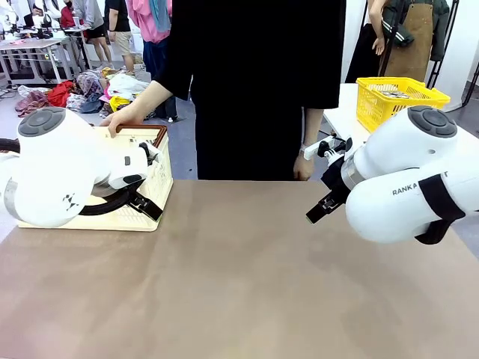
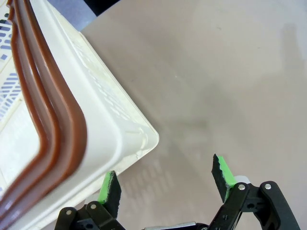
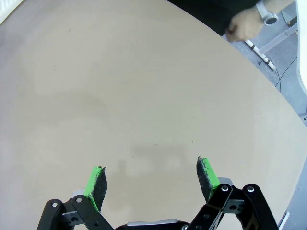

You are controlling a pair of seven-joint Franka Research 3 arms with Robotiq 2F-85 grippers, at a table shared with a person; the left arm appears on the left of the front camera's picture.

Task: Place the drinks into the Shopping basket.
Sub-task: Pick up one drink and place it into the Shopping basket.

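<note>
Left jaws and right jaws both gape empty; we judge loading not begun, no drinks yet in the Shopping basket (image 1: 163,176).

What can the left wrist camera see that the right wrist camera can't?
Left wrist camera: the cream basket with its brown rim, close to the open left gripper. Right wrist camera: a person's hand wearing a watch at the far edge, beyond the open right gripper. Both: the brown table and green-padded fingers holding nothing.
</note>
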